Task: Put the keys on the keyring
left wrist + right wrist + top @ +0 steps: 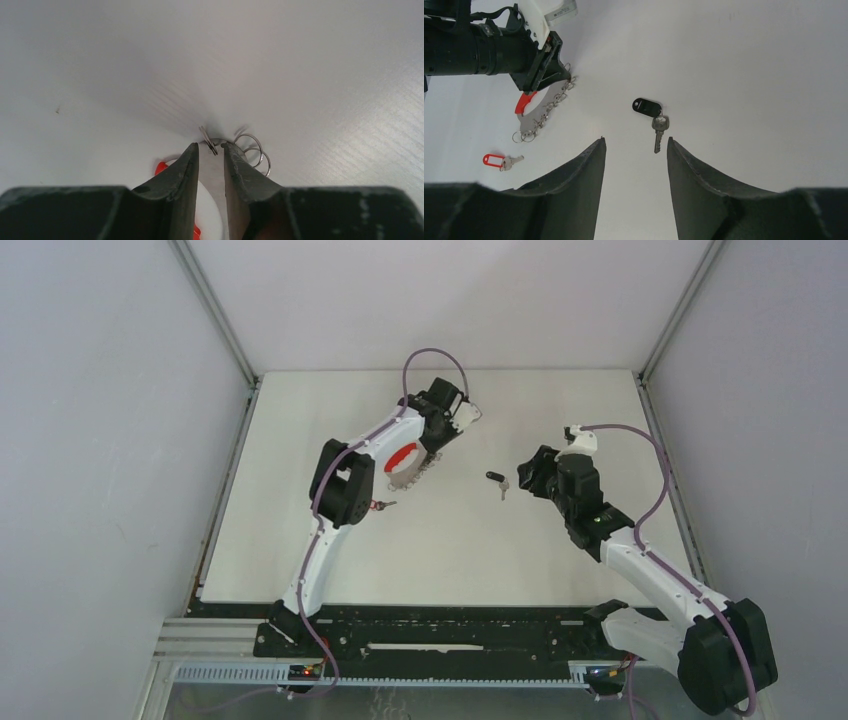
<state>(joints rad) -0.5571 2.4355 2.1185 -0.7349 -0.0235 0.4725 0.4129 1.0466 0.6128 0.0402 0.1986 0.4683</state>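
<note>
- Left fingers (186, 167) stand nearly together at the keyring (525, 103), one on either side of its silver-grey part, with only a narrow gap between them. Whether they pinch it or merely flank it I cannot tell.
- Right fingers (591, 160) are spread wide, with nothing between them, above the table (450, 550).
- The keyring lies on the table's far left part, under the left wrist. Its red arc shows just beside the left fingers, and its row of small loops (549, 106) trails along the table away from them.
- The black key (650, 112) lies flat near the middle of the table, just beyond the gap of the right fingers. Its head is on the far side and its blade points back toward them. It is well apart from the keyring.
- The red-tag key (499, 161) lies flat on the table, nearer than the keyring and apart from it, just beside the left arm's elbow in the top view.
- Neither key is on the keyring.
</note>
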